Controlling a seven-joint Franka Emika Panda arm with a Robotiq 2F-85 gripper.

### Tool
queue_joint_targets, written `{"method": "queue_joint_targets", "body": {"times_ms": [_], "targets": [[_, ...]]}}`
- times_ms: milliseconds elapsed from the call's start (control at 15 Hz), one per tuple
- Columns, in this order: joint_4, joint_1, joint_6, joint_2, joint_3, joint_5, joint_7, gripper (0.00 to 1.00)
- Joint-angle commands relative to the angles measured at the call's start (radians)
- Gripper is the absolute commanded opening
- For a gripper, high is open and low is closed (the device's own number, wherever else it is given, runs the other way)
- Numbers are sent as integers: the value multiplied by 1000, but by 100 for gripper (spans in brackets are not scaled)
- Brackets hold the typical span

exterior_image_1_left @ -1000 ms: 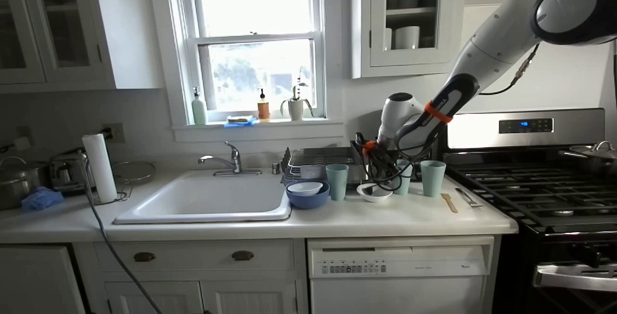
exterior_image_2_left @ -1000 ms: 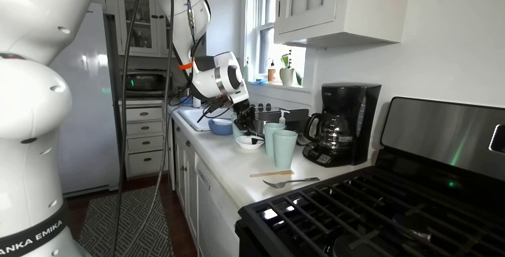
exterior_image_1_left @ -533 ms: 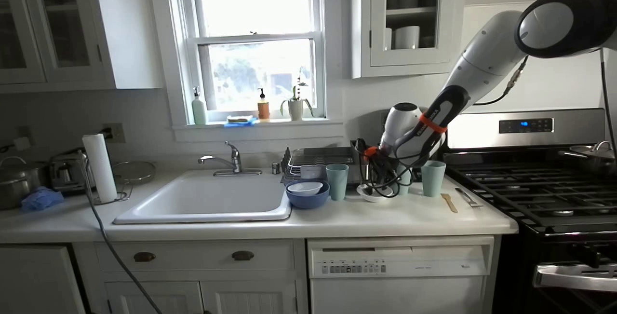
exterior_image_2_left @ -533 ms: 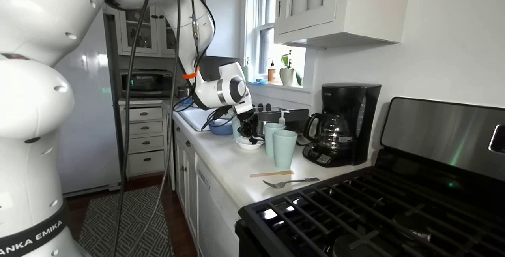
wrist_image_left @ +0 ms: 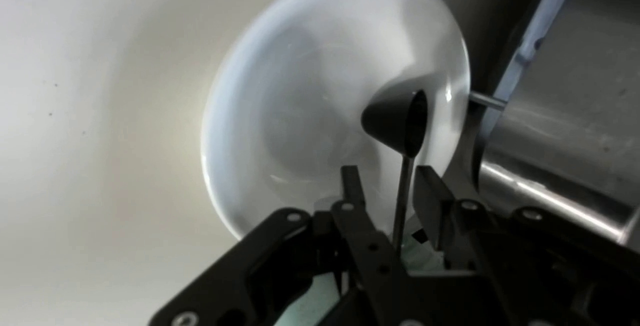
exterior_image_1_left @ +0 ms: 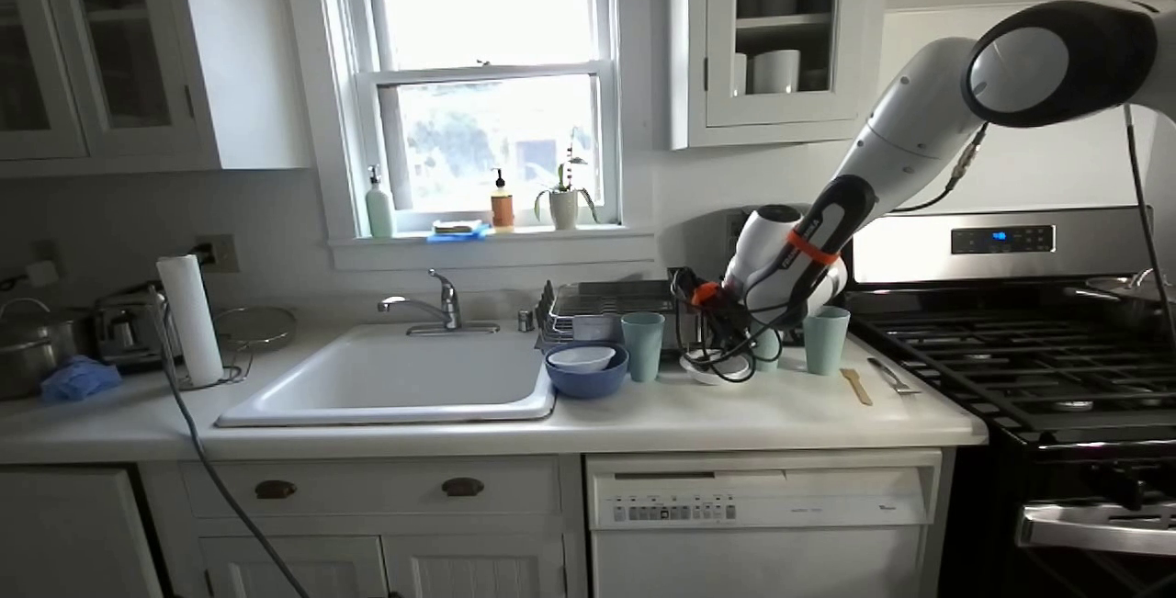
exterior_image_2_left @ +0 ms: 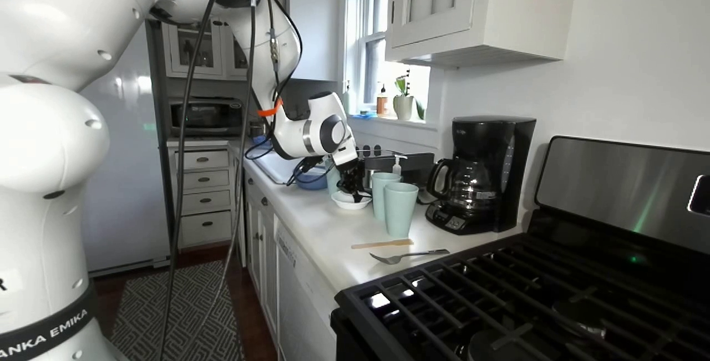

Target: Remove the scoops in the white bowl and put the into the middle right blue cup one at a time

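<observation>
Scoop [wrist_image_left: 392,120], resting in the white bowl [wrist_image_left: 300,85]: we judge it light, stiff and slick, best held by its thin handle [wrist_image_left: 404,188], which the gripper [wrist_image_left: 388,178], jaws parted, appears to straddle

The white bowl [wrist_image_left: 300,85] is plain inside. The scoop [wrist_image_left: 387,118] and the tool [wrist_image_left: 388,177] are black. All 3 cups [exterior_image_2_left: 379,197] are pale blue-green. The big bowl [exterior_image_1_left: 588,385] is blue. The rug [exterior_image_2_left: 183,305] has pale maze lines on grey.
</observation>
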Motion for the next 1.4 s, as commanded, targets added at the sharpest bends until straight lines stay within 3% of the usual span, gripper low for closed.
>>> {"method": "queue_joint_targets", "body": {"times_ms": [0,133,333,533,733,867,1333], "targets": [[27,52,50,45,-53,84,-50,35],[27,77,73,58,-80,110,-59,35],[32,101,98,79,-105,156,-76,29],[41,117,103,98,-120,199,-97,30],[44,138,98,107,-138,225,-115,4],[41,160,100,111,-158,234,-124,0],[-2,225,55,60,-219,228,-150,1]]}}
